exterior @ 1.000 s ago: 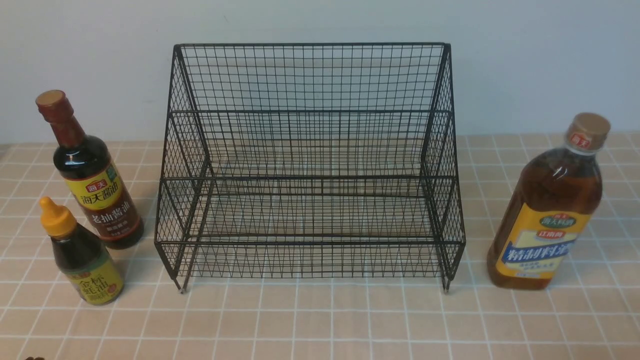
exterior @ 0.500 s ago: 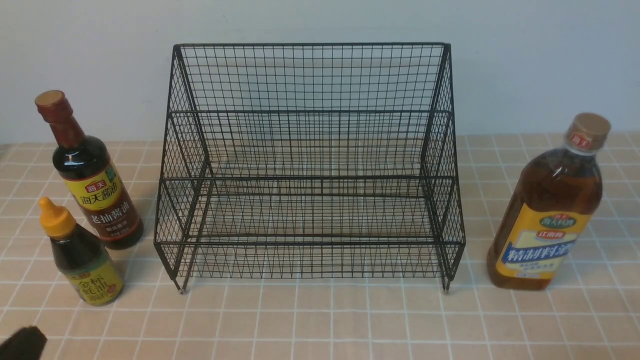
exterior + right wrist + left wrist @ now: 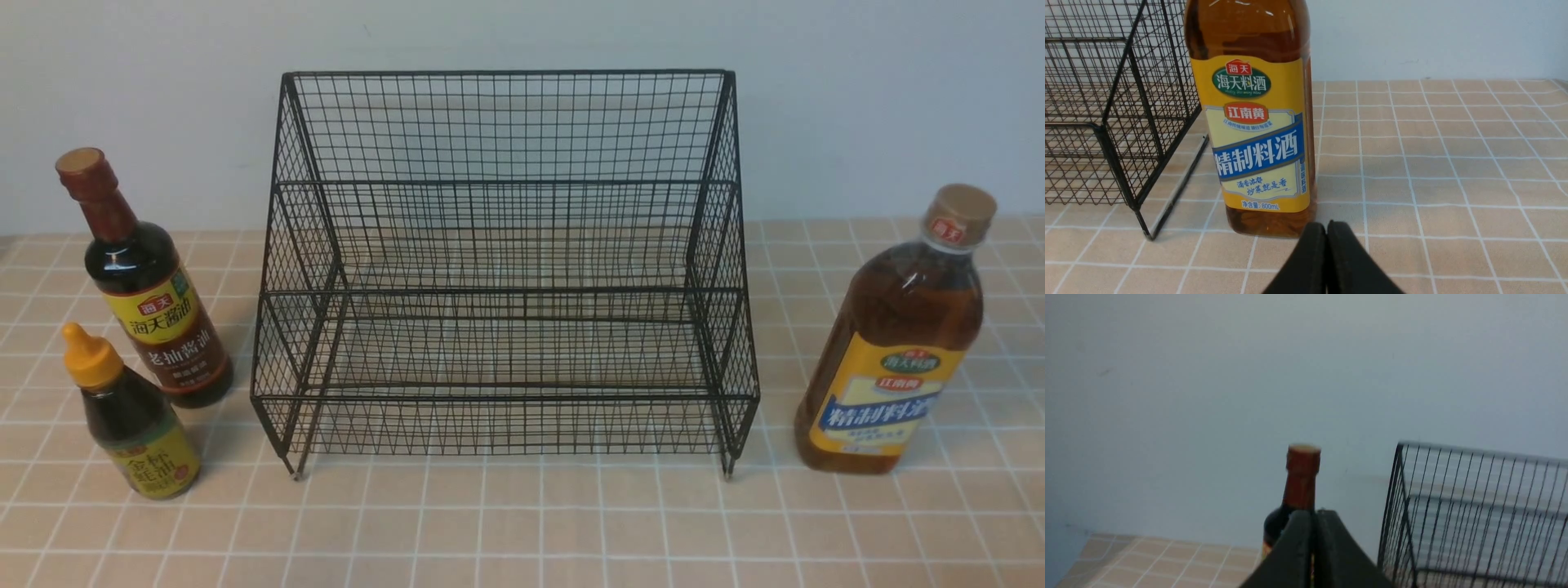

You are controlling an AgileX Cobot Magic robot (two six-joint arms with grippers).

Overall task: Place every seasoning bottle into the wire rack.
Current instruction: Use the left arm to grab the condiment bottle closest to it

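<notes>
The black wire rack stands at the table's middle with nothing on its tiers. Left of it stand the tall dark soy-sauce bottle and, nearer me, the small dark bottle with the yellow nozzle cap. The big amber bottle with a yellow-and-blue label stands to the rack's right. Neither arm shows in the front view. My left gripper is shut and holds nothing; the soy-sauce bottle's neck rises behind it. My right gripper is shut and holds nothing, well above the table in front of the amber bottle.
A pale wall runs close behind the rack. The table is covered with a tan tiled cloth. The rack's side mesh stands close beside the amber bottle, and its corner is near the soy-sauce bottle.
A dark shape that showed at the front view's lower left corner half a second ago is gone from that view. Bottles and rack have not moved.
</notes>
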